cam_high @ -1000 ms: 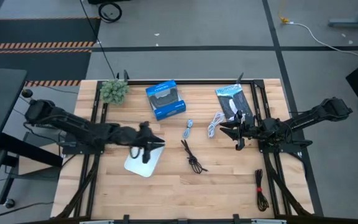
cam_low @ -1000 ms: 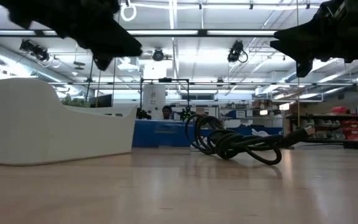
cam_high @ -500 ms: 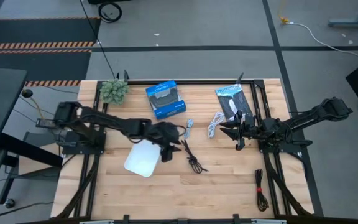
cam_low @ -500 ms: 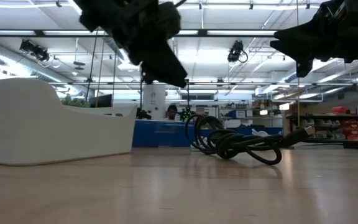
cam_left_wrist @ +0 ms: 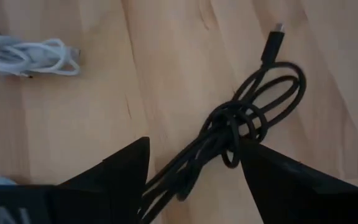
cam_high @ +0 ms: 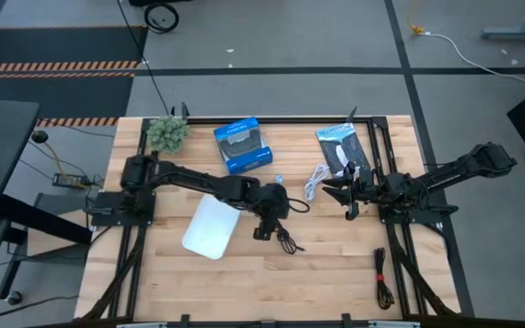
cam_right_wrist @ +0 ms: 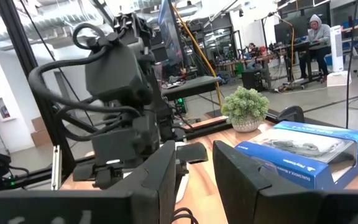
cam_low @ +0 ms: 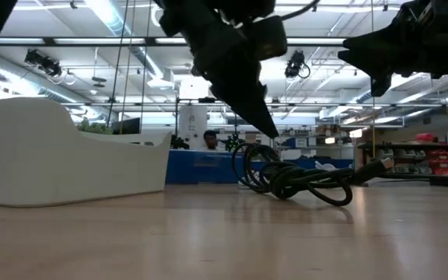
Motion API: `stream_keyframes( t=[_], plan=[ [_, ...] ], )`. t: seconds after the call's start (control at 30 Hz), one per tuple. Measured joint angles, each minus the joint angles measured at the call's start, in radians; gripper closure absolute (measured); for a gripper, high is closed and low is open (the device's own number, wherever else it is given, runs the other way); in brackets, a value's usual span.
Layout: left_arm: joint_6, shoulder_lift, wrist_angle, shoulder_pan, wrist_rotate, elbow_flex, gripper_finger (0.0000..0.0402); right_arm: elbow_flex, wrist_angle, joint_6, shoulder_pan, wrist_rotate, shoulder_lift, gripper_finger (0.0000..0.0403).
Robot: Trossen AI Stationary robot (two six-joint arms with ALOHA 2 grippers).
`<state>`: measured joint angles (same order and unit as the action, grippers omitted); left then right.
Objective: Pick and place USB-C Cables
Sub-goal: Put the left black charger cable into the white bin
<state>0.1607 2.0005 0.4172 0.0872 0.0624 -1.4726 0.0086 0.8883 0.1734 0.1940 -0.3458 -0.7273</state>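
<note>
A black USB-C cable bundle (cam_high: 283, 237) lies on the wooden table's middle. My left gripper (cam_high: 264, 228) hovers just over its left end, open, one finger on either side of the strands (cam_left_wrist: 229, 124) and apart from them. The low view shows a fingertip (cam_low: 267, 128) close above the bundle (cam_low: 294, 179). Farther back lie a white cable (cam_high: 315, 182) and a grey-blue one (cam_high: 278, 182), partly under my arm. A black cable with a red tie (cam_high: 383, 278) lies near the front right. My right gripper (cam_high: 346, 199) waits at the right, open, with nothing between its fingers (cam_right_wrist: 194, 180).
A white dish (cam_high: 211, 228) sits left of the black bundle. At the back are a small plant (cam_high: 167, 133), a blue box (cam_high: 242, 146) and a flat black packet (cam_high: 343, 150). A pale cable bundle (cam_left_wrist: 27, 56) shows in the left wrist view.
My left gripper has travelled from above the white dish toward the table's right edge and come down over the black cable bundle. The cables have stayed where they were.
</note>
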Motion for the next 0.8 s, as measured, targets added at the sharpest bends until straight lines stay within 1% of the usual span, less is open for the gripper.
stream_keyframes(
  t=[0.13,0.23,0.3,0.37,0.43,0.53,0.67,0.8],
  plan=[
    [0.07,0.062,0.059,0.01,0.027,-0.082,0.0142,0.0,0.001,0.0,0.0,0.0,0.0,0.0289],
    [0.105,0.096,0.076,0.019,0.047,-0.115,0.0142,0.0,0.0,0.0,0.0,0.0,0.0,0.0289],
    [0.136,0.102,0.076,0.026,0.047,-0.114,0.0142,0.0,0.0,0.0,0.0,0.0,0.0,0.0289],
    [0.148,0.111,0.033,0.031,0.048,-0.114,0.0142,0.0,0.001,0.0,0.0,0.0,0.0,0.0289],
    [0.151,0.112,0.051,0.032,0.053,-0.111,0.0142,0.0,0.009,0.0,0.0,0.0,-0.003,0.0289],
    [0.151,0.122,0.029,0.035,0.082,-0.113,0.0142,0.0,0.017,0.0,0.0,0.0,-0.007,0.0289],
    [0.152,0.157,0.021,0.034,0.082,-0.111,0.0142,0.0,0.015,0.0,0.0,0.0,-0.008,0.0289],
    [0.213,0.182,0.017,0.039,0.082,-0.112,0.0143,0.0,0.016,0.0,0.0,0.0,-0.008,0.0289]
  ],
)
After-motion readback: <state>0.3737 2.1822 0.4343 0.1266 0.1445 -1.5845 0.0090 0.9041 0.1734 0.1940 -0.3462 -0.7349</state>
